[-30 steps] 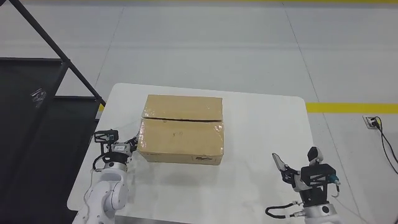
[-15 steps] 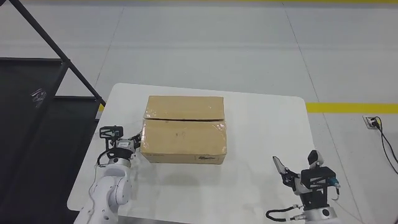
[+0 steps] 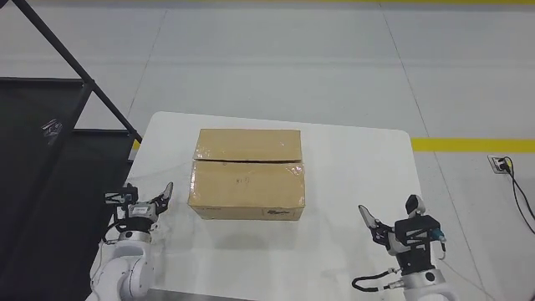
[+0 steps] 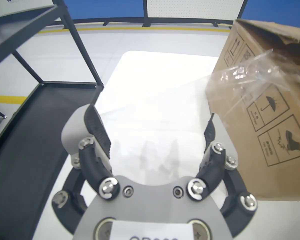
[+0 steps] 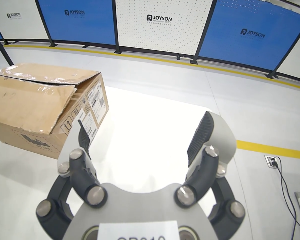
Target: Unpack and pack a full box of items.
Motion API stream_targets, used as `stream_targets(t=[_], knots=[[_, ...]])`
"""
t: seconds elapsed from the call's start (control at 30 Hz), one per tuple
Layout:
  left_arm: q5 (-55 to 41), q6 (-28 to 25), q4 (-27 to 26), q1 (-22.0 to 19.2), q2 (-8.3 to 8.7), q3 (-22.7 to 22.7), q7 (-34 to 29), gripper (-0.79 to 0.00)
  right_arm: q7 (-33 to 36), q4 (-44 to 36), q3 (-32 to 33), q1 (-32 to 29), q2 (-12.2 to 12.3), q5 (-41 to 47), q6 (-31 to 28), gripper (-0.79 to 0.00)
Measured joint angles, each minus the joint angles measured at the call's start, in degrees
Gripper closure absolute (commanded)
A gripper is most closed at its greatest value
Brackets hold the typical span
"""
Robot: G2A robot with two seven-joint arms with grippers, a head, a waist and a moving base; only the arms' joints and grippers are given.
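Observation:
A brown cardboard box point(image 3: 246, 174) stands in the middle of the white table point(image 3: 351, 159), its two top flaps folded down with a seam between them. Loose clear tape point(image 4: 242, 76) hangs off its end wall point(image 4: 270, 116). My left gripper point(image 3: 142, 194) is open just off that end of the box, nothing between its fingers point(image 4: 96, 126). My right gripper point(image 3: 386, 215) stands open near the table's front right corner, well apart from the box point(image 5: 40, 101). What is inside the box is hidden.
A black metal rack point(image 3: 50, 159) with a dark shelf point(image 4: 27, 126) stands close along the table's left side. The floor beyond carries a yellow line point(image 3: 472, 145) and a socket with a cable point(image 5: 273, 162). Bare table lies between box and right gripper.
My left gripper was open against the box's left end; it has drawn back leftward. The box shifted slightly right. The right gripper drifted a little toward the box.

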Motion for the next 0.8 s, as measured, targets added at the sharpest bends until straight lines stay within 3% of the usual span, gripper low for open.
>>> stream_targets(t=[0.13, 0.27, 0.43, 0.67, 0.8], knots=[[-0.8, -3.9, -3.4, -1.8, 0.85, -4.7, -4.9, -0.785, 0.4, -0.3, 0.1, 0.3, -0.1, -0.4, -0.2, -0.785], [-0.3, -8.5, -2.9, -6.6, 1.29, -4.8, -9.7, -0.785, 0.3, -1.0, 0.4, -0.3, -0.2, -0.7, -0.1, -0.785], [-9.3, -16.5, -0.3, -12.6, 1.60, -4.9, -21.1, -0.785, -0.3, -1.6, 1.7, -2.0, -0.3, 0.2, 0.4, -0.785], [-8.7, -16.0, -0.2, -12.4, 1.59, -4.9, -20.3, -0.785, -0.2, -1.6, 1.8, -2.1, -0.3, 0.2, 0.4, -0.785], [-10.2, -9.1, 3.1, -14.5, 1.12, -4.0, -21.4, -0.785, -0.2, -1.4, 1.8, -2.0, -0.3, 0.7, 0.2, -0.785]])
